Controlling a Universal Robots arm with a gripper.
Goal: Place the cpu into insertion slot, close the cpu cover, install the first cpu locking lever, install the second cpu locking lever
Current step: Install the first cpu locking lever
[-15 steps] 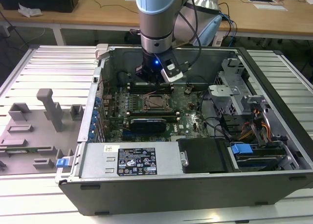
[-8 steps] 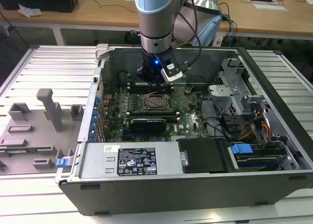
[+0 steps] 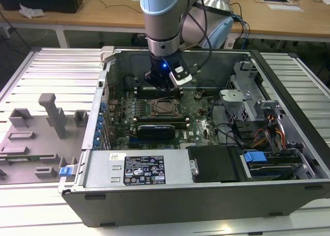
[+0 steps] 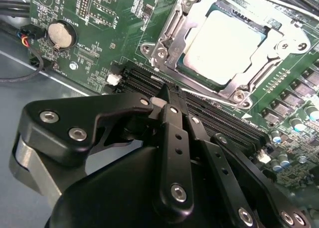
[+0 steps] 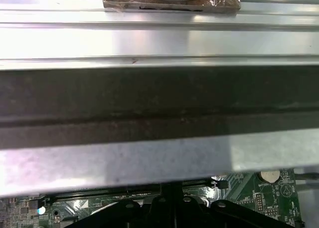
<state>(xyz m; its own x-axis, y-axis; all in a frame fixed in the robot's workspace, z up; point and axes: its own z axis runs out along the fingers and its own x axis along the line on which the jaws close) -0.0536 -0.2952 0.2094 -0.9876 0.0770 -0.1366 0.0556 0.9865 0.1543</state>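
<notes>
And here's the silver-and-pale-blue robot arm, reaching straight down into the open dark-grey metal computer case, which lies on a ribbed silvery metal table. Over to the second wrist view: the black gripper has its fingers pressed together, tip against tip, with nothing pinched between them. Those tips hang over the long black memory slots, just beside the socket and clear of it. And the chip? The small square cpu, pale beige-silver on its face, sits inside the square insertion slot with the silvery rim, set on the green circuit board. The thin silvery cpu cover lies flat around the chip, whose face shows through the frame's big window. A round silver coin cell sits on the board well apart from the socket, near some black cables. In the exterior view the socket lies in the middle of the board, just on the camera's side of the gripper. At the exterior view's left, pale grey block fixtures stand on the table beside the case. A silvery power supply box with a black-and-white label runs along the near wall, and a blue plastic clip sits toward the exterior view's right.
</notes>
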